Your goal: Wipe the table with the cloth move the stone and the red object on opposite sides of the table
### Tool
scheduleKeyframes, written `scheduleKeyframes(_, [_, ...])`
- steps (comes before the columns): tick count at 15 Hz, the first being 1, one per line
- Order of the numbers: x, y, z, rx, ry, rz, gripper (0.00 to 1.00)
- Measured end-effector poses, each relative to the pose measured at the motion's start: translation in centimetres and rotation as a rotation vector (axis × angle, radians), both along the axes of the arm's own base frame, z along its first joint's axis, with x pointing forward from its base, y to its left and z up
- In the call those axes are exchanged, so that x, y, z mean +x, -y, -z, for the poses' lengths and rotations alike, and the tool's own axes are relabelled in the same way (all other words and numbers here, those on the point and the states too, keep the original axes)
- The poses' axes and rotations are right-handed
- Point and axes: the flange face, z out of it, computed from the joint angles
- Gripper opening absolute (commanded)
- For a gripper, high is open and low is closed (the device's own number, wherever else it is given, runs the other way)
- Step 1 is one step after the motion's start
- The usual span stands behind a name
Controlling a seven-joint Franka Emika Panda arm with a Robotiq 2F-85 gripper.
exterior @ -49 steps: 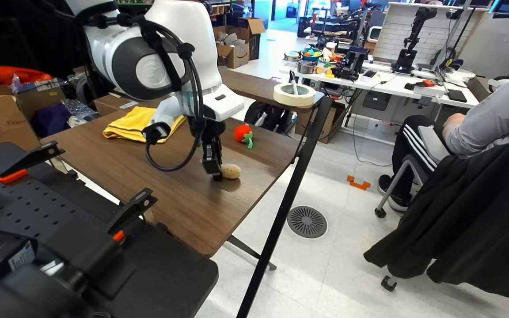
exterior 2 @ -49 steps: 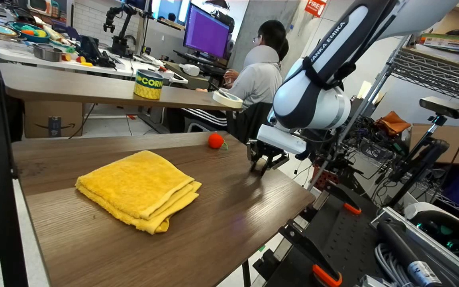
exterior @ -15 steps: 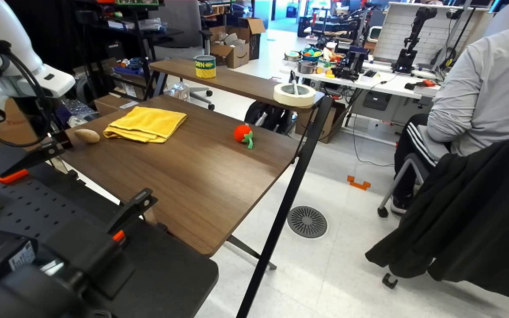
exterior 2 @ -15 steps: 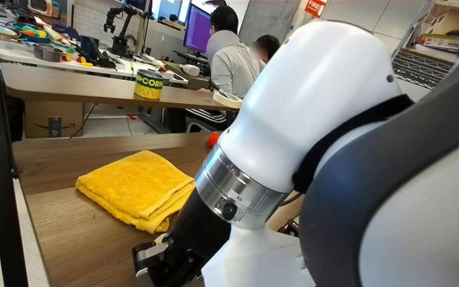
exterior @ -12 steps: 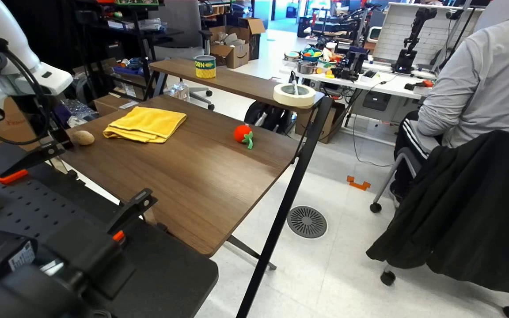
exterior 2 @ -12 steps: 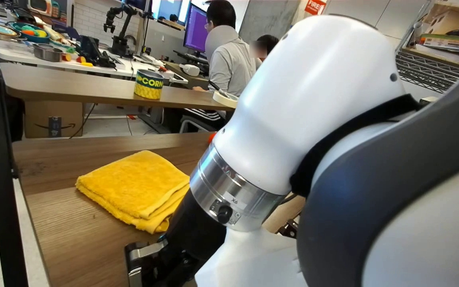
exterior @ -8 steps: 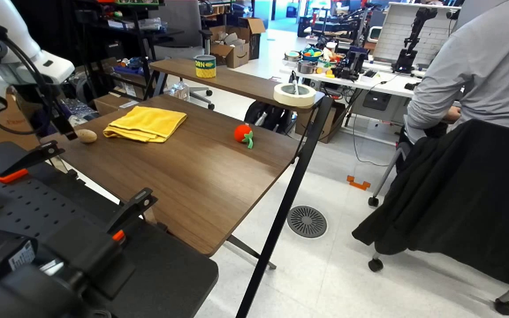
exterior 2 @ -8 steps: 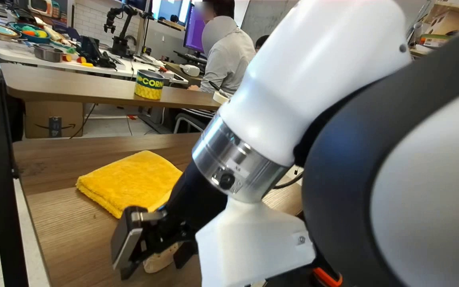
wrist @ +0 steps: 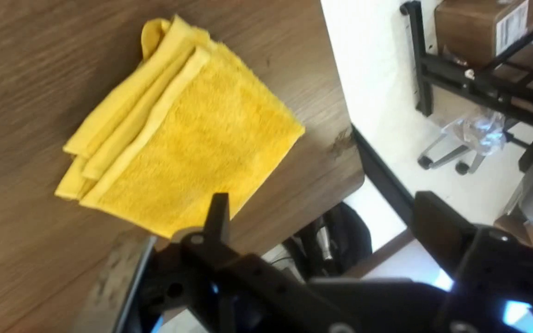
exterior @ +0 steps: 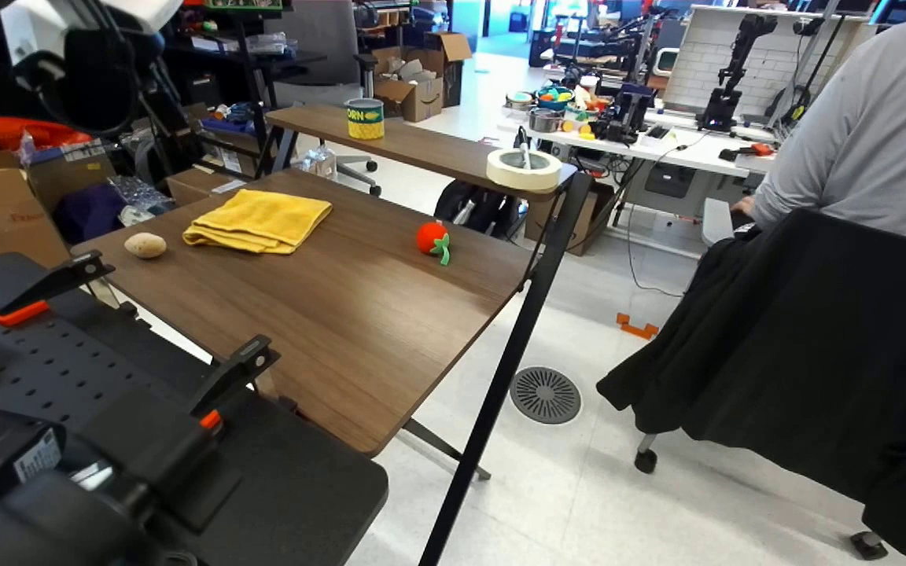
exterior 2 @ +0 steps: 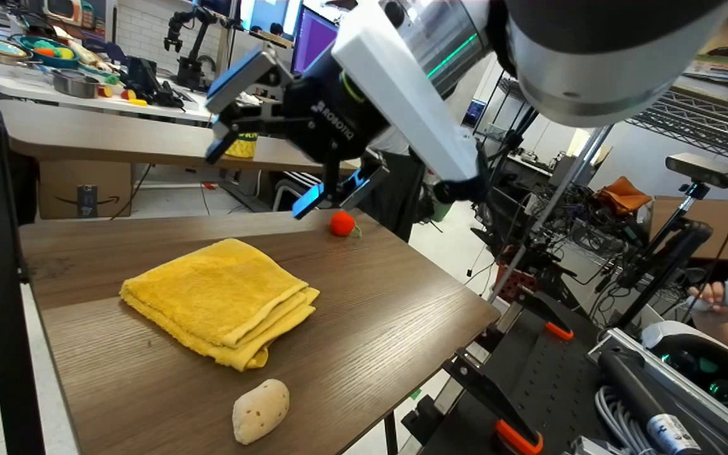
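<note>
Stone [exterior 2: 261, 411] is down on the desk [exterior 2: 395, 309], near one corner of the cloth [exterior 2: 218, 303], not touching it. Red object [exterior: 432, 237] is on the opposite side of the cloth, well apart from it; same in both exterior views. Cloth is folded, lying on the desk, nothing on top.

My read: stone placement looks done, arm [exterior 2: 566, 82] between steps. Stone/red split looks met as they lie, cloth roughly between. Can't tell if the wipe is done; desk surface doesn't settle it.

Next, if wiping is outstanding: cloth. That calls for bringing the pincer [exterior 2: 263, 175] down over the cloth, lining up with the layered edge, pinching several layers, dragging flat. Looks soft and thick; a shallow bite would probably peel just the top layer. Stone is close enough to the cloth to get swept along. If red needs adjusting instead: reach past the cloth, center well, round thing may roll.

Pose: pincer spread wide, nothing between the jaws. Hangs tilted, well above the cloth, touching nothing on the desk. Arm is high, above and to one side of the cloth. Wrist view looks down on the cloth at a slant.
</note>
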Motion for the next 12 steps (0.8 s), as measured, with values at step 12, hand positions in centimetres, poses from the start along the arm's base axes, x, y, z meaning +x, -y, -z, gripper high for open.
scheduleKeyframes(12, [6.7, 8.6, 4.3, -0.140, -0.176, 0.245, 1.00])
